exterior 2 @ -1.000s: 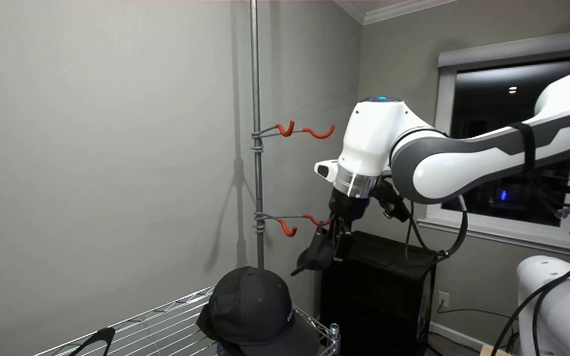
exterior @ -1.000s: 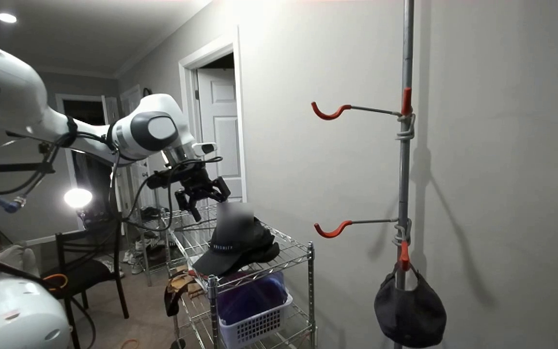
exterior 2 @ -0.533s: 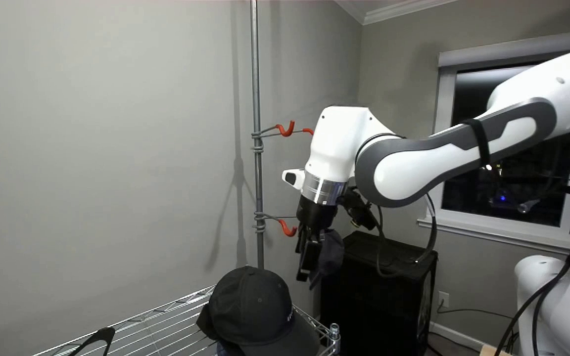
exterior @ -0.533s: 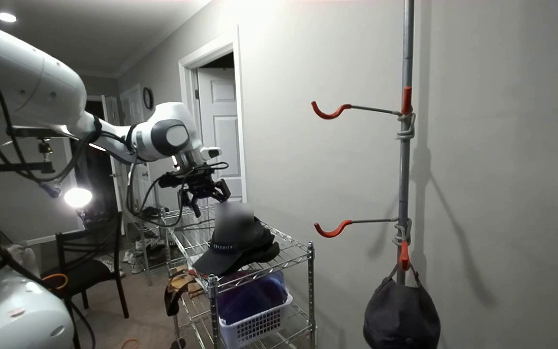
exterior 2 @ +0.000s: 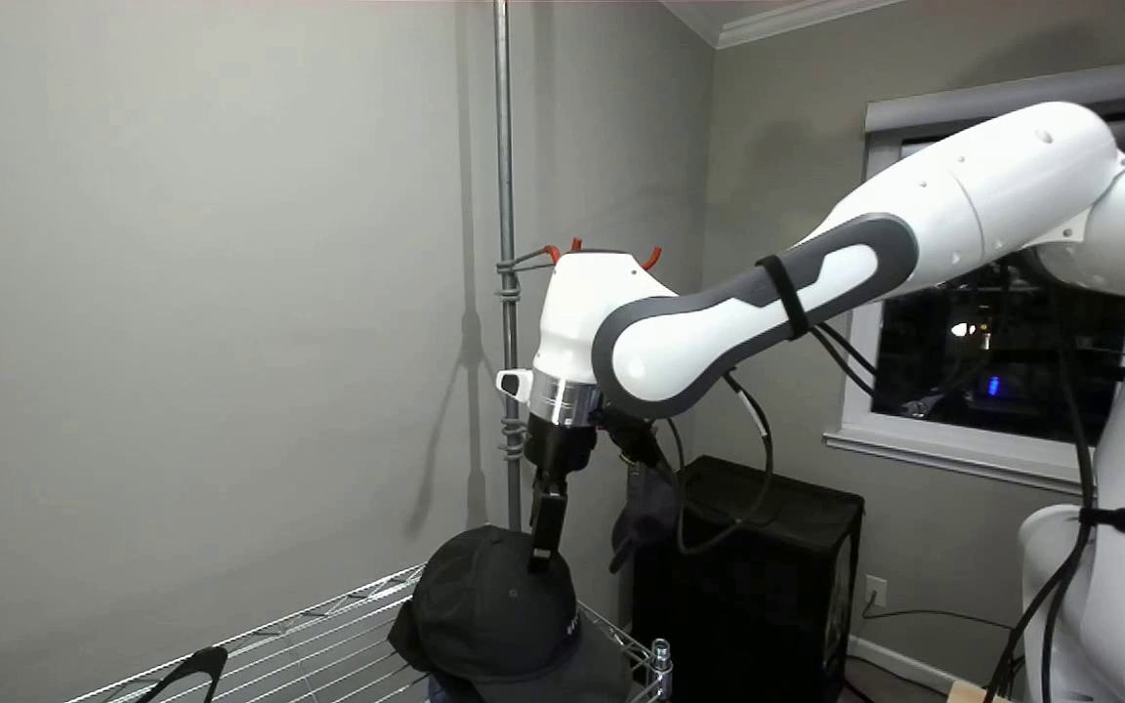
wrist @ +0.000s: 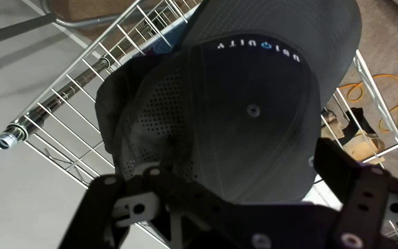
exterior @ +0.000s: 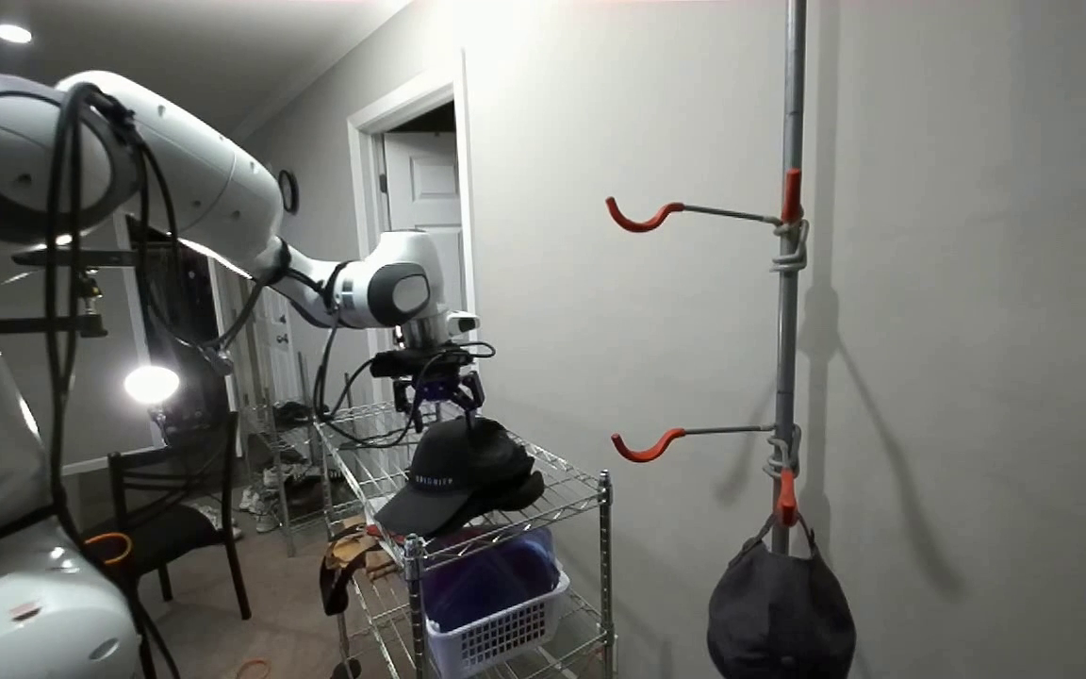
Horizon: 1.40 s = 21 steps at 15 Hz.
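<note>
A dark cap with white lettering on its front [exterior: 449, 476] sits on the top shelf of a wire rack [exterior: 605, 566]. More dark headwear [exterior: 521, 490] lies beneath and behind it. My gripper [exterior: 445, 420] is just above the crown, jaws wide apart, with nothing gripped. In the wrist view the crown [wrist: 254, 83] fills the space ahead of the gripper [wrist: 245, 152], one finger over the perforated side and the other by the opposite edge. Whether the fingers touch the fabric I cannot tell. Another dark cap [exterior: 781, 613] hangs from a red-tipped hook [exterior: 787, 500].
A grey pole [exterior: 786, 349] carries several red-tipped hooks [exterior: 647, 448] reaching out beside the rack. On a lower shelf stands a white basket [exterior: 501, 637] with purple contents. A black box [exterior 2: 748, 586] stands beyond the hanging cap [exterior 2: 648, 503].
The arm has extended over the rack, bringing the open gripper from beside the lettered cap to its crown. The hanging cap has swung slightly and now sits lower.
</note>
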Motion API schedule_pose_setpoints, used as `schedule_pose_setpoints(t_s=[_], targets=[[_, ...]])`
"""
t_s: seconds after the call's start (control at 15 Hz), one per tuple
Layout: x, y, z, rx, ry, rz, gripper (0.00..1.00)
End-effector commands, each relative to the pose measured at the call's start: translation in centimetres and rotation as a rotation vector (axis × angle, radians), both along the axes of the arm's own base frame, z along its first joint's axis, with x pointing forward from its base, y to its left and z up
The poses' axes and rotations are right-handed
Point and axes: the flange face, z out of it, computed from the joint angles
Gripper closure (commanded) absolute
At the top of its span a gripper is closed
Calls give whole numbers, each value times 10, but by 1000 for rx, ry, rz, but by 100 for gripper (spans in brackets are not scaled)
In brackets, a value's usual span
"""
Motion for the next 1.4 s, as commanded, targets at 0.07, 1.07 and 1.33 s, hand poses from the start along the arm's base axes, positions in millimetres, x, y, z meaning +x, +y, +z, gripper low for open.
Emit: schedule_pose_setpoints(t_s=[0.07,1.07,1.33], targets=[[27,3,-10,45,49,55,25],[29,-10,30,127,58,59,100],[17,-11,53,132,16,63,97]])
